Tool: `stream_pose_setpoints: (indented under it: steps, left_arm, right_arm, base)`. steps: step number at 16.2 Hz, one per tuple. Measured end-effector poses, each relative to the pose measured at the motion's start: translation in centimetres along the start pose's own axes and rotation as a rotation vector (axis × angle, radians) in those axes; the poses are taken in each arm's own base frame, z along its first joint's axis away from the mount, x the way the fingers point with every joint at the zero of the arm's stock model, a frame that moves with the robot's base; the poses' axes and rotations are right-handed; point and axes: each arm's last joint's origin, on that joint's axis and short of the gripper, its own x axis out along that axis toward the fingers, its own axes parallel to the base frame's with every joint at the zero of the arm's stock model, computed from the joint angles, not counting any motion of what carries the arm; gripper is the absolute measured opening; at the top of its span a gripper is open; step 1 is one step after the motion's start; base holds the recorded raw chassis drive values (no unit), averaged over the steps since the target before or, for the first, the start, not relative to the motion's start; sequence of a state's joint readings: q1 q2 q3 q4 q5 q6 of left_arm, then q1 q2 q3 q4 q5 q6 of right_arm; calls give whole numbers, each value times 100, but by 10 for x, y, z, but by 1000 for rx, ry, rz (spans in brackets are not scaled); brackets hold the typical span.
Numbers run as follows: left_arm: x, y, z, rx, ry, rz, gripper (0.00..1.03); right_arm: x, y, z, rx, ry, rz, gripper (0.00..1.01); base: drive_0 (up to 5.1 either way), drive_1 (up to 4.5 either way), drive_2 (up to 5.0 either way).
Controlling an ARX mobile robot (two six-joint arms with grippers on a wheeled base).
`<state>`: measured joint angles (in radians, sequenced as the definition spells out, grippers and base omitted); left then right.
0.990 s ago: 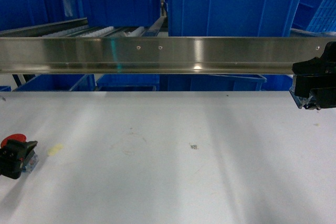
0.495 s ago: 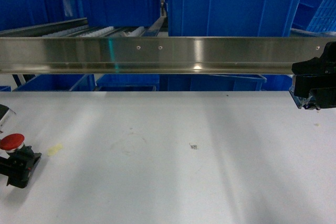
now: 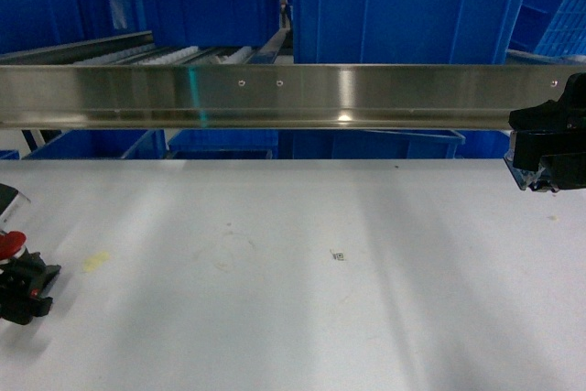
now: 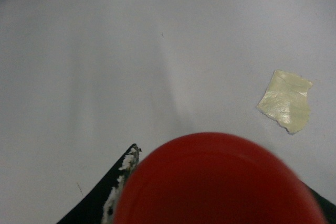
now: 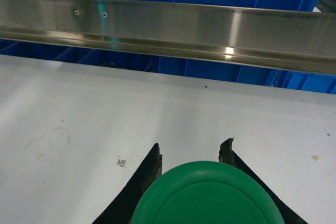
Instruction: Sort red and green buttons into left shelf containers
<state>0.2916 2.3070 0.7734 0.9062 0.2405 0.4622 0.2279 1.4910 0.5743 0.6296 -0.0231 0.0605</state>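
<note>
Head: my left claw [image 3: 20,292] at far left counter [image 3: 302,309] edge, pinching red button [image 3: 11,243], cap up, being carried toward left shelf containers. My right claw [image 3: 548,157] waits high at right edge.

Left wrist: red cap [image 4: 220,182] fills lens, fingers [image 4: 113,195] clamped beside it; yellowish scrap [image 4: 286,100] lies apart.

Right wrist: green button [image 5: 207,195] pinched between fingers [image 5: 147,179], held clear above counter.

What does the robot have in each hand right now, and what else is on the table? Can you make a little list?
left gripper: shut on the red button
right gripper: shut on the green button
table: white, mostly bare
yellowish scrap: flat on the table, near the red button
tiny square code sticker: mid-table
blue bins: behind the steel rail
</note>
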Motion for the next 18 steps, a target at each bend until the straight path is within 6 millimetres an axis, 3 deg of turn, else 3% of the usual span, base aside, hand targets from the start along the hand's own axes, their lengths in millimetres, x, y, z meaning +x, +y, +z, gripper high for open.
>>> stream_pose_setpoints:
  steps: [3, 6, 7, 9, 11, 14, 16, 17, 18]
  left_arm:
    - [0, 0, 0, 5, -4, -1, 28]
    - [-1, 1, 1, 16, -21, 13, 26]
    - [-12, 0, 2, 39, -75, 38, 26]
    - [-48, 0, 21, 90, -215, 81, 25]
    - [-96, 0, 54, 111, -371, 120, 25]
    - [-157, -17, 66, 69, -449, 68, 25]
    - [-199, -13, 86, 63, -582, 111, 25]
    - [-217, -10, 93, 48, -621, 130, 25]
    - [-222, -11, 96, 44, -637, 135, 25]
  right_arm:
    - [0, 0, 0, 0, 0, 0, 28]
    - [0, 0, 0, 0, 0, 0, 28]
    - [0, 0, 0, 0, 0, 0, 28]
    - [0, 0, 0, 0, 0, 0, 28]
    - [0, 0, 0, 0, 0, 0, 28]
    - [0, 0, 0, 0, 0, 0, 28]
    - [0, 0, 0, 0, 0, 0, 28]
    - [0, 0, 0, 0, 0, 1, 28]
    - [0, 0, 0, 0, 0, 0, 28]
  base:
    - [0, 0, 0]
    - [0, 0, 0]
    - [0, 0, 0]
    - [0, 0, 0]
    - [0, 0, 0]
    - [0, 0, 0]
    - [0, 0, 0]
    - [0, 0, 0]
    - [0, 0, 0]
